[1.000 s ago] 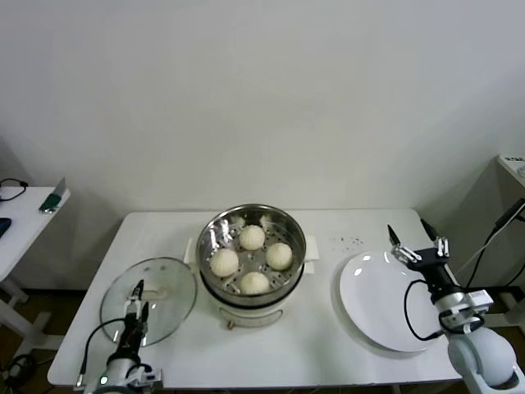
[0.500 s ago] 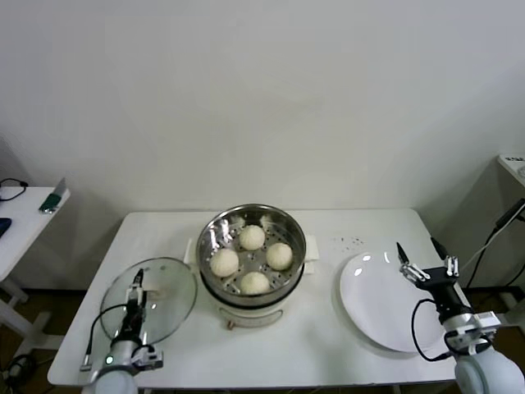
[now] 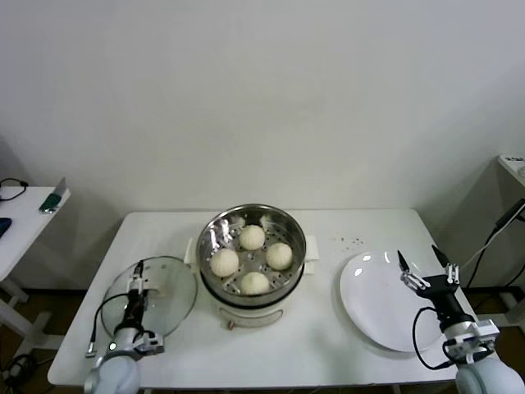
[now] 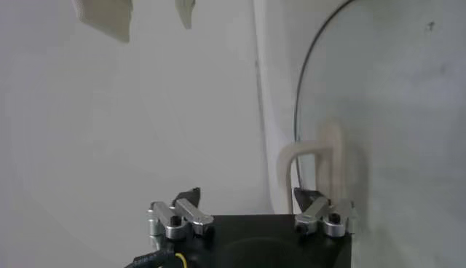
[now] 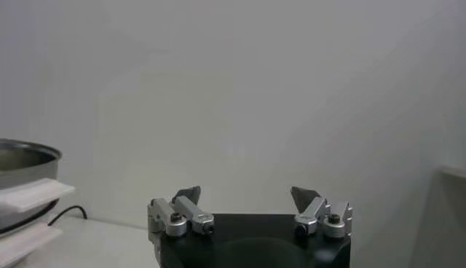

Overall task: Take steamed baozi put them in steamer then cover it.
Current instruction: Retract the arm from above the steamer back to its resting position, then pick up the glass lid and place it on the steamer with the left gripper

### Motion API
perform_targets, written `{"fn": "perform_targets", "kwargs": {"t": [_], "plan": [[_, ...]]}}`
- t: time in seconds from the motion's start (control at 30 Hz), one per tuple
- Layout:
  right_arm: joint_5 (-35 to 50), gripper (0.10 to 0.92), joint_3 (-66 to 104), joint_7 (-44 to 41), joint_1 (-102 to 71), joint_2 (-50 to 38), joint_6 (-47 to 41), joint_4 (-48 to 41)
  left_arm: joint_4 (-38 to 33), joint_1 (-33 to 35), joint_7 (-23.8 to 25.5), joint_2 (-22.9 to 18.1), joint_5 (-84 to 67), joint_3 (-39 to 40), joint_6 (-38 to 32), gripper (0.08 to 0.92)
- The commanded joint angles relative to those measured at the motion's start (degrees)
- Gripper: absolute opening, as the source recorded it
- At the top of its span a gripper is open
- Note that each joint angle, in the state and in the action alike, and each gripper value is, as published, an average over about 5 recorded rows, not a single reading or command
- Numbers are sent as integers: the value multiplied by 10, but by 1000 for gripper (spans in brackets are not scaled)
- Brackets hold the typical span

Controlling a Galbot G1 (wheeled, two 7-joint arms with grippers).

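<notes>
I have all four buns (image 3: 253, 259) sitting inside the steamer (image 3: 253, 246), which stands at the middle of the desk (image 3: 320, 345) on its white pot base. They are spread across the perforated floor, none stacked. By my reckoning the loading is done and only the covering remains.

The lid (image 3: 151, 298) lies flat on the desk just left of the steamer, not touching it as far as I can tell. Its cream bar handle (image 4: 314, 171) shows clearly in the left wrist view, off to the right of my left gripper (image 3: 137, 286), whose jaws are spread wide with nothing between them. That gripper hovers over the left part of the lid.

My right gripper (image 3: 426, 267) hangs over the bare white plate (image 3: 369, 308) on the right, jaws also spread and empty, well apart from the steamer.

The risks I see: the handle is a thin bar, so an off-centre pinch could let the glass tilt or slip on lifting. The lid looks about as wide as the steamer, so a skewed approach could knock the rim or seat unevenly. Swinging low might clip the pot's side handle (image 3: 190, 250).
</notes>
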Motion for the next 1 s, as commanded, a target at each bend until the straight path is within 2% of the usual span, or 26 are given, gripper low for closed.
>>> {"fn": "perform_targets", "kwargs": {"t": [0.03, 0.43, 0.7, 0.8, 1.0], "plan": [[-16, 823, 4, -2, -4, 5, 3, -5, 24, -17, -4, 3, -23, 4, -9, 763], [-34, 823, 5, -6, -1, 14, 9, -17, 7, -4, 9, 8, -45, 3, -12, 420], [-35, 823, 5, -6, 7, 12, 12, -25, -71, 35, 21, 31, -79, -6, 9, 189], [-35, 823, 5, -6, 12, 10, 12, -29, -116, 58, 21, 43, -94, -14, 22, 150], [-37, 823, 2, -6, 27, -1, 14, -42, -236, 113, 15, 66, -122, -28, 91, 150]]}}
